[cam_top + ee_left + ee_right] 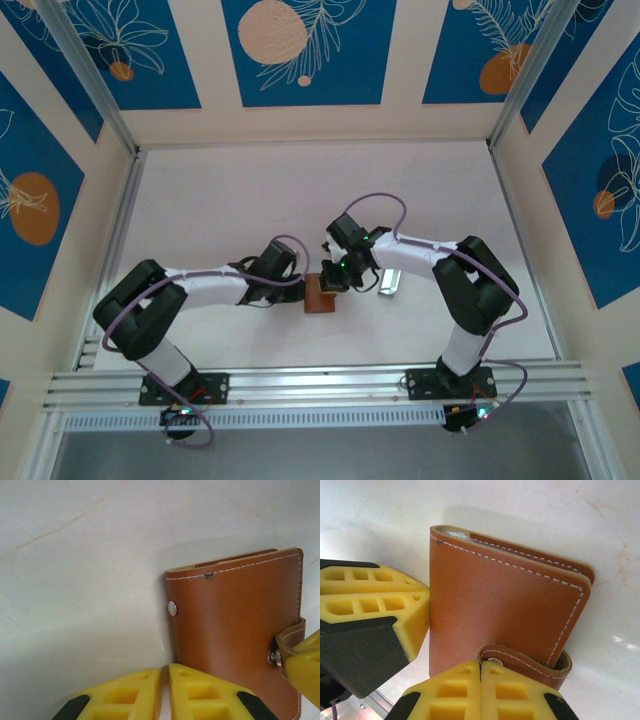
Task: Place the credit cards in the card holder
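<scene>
- Card holder (320,297) lies on the white tabletop (250,200), close to the near edge and about midway between the left and right edges. Both arms reach in to it from either side.
- Left gripper (165,674) is low at the holder's left side, just beside it. Its jaws are almost together, with only a thin slit between them, and nothing is in them.
- Right gripper (481,672) comes at the holder from the side toward the right edge, with its jaws pressed fully together and its tips at the strap. I cannot tell whether the strap is pinched or only touched.
- Seen close, the holder is brown with pale stitching, and it lies flat and folded. A grey sliver shows along its open edge, but I cannot tell lining from card there.
- Credit cards (390,281) show as a pale silvery piece on the tabletop, just beyond the right gripper toward the right edge and outside the holder. It is too small to count, so loading them appears to be left to do.
- Strap (530,661) still wraps round the holder's edge onto the cover.
- Snap button (172,608) on the cover is under the strap's end. Unfastening looks still under way, while opening the fold and sliding the cards in look not yet done.
</scene>
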